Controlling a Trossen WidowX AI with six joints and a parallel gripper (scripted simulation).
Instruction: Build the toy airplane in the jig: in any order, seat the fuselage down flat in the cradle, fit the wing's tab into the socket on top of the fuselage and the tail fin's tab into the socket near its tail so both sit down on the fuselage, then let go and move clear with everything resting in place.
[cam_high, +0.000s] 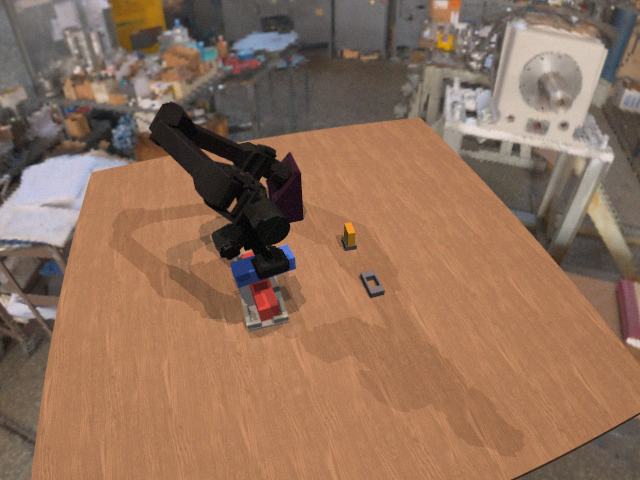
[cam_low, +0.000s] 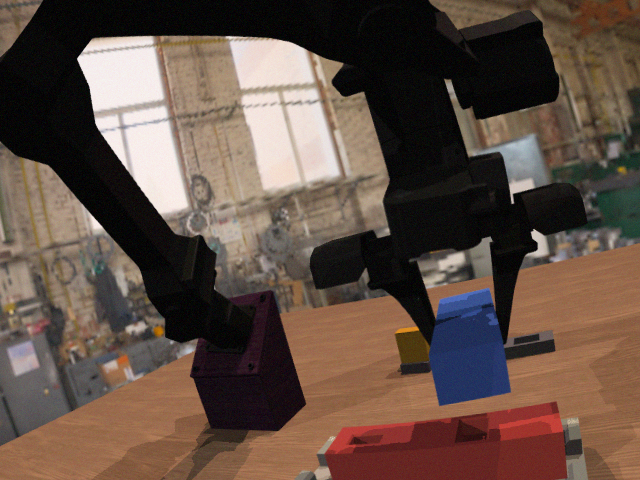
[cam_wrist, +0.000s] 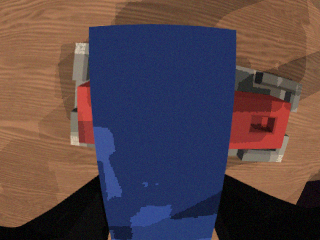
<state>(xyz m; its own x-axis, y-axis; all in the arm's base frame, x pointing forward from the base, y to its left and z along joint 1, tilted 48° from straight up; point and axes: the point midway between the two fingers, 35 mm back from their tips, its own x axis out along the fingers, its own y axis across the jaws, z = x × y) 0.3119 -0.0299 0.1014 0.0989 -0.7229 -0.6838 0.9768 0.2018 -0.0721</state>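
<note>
My gripper is shut on the blue wing, across its width. The wing is held crosswise above the red fuselage, with a gap below it in the exterior view; its tab is hidden. The fuselage lies in the grey cradle. Its tail socket is empty, and its larger wing socket shows empty too. The orange tail fin stands upright in a small dark holder.
A grey rectangular holder with an open middle lies near the tail fin, farther from the arm's base. The dark purple base block stands behind the cradle's tail end. The arm's shadows fall across the wooden table.
</note>
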